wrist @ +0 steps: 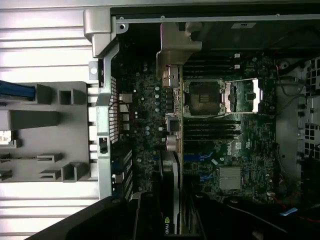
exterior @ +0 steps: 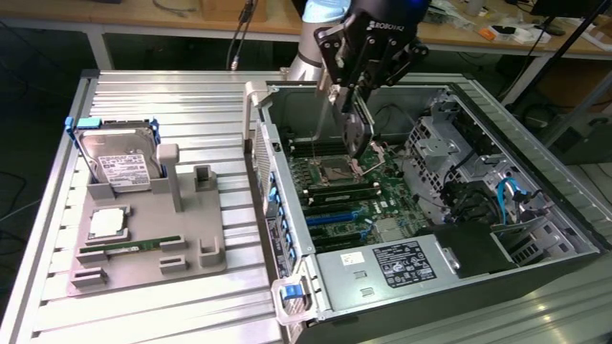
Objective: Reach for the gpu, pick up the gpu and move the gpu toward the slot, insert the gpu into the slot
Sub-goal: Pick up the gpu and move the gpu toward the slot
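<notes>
The gpu point(exterior: 357, 132), one dark card, hangs on edge at the upper centre of the exterior view. My gripper point(exterior: 351, 100) pinches its top, above the one open case point(exterior: 283, 172). The slot point(exterior: 335, 214), the longer of two blue strips, lies below, apart. One hard drive point(exterior: 120, 161) and one memory stick point(exterior: 134, 246) sit at the exterior view's left.

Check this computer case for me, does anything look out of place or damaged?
Nothing looks spilled or broken. Only oddity: the processor socket on the motherboard stands open with its metal cover flipped aside, while the claw holds the gpu on edge over the board.
</notes>
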Motion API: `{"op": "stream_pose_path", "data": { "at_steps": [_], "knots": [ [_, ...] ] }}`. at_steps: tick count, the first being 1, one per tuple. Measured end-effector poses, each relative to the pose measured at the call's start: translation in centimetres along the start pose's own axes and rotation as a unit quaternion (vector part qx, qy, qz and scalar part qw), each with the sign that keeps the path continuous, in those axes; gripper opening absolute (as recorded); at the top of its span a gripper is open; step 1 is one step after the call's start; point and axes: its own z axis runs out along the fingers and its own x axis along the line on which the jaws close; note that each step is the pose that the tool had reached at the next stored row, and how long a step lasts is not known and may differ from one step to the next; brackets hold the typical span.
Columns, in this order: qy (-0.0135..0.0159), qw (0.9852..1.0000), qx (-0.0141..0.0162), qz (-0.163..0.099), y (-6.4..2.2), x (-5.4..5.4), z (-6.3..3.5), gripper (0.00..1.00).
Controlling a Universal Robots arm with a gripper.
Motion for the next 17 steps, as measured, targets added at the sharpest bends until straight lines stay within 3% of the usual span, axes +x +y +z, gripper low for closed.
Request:
{"op": "stream_pose_path", "data": {
  "at_steps": [7, 13, 17],
  "knots": [
    [0.0001, 1.0, 0.0001, -0.001, 0.06, -2.4, -0.02, 0.27],
    [0.0006, 0.9996, 0.0005, -0.027, 0.07, -3.1, -0.01, 0.27],
    [0.0011, 0.9986, 0.0008, -0.053, 0.08, -3.4, 0.01, 0.27]
  ]
}}
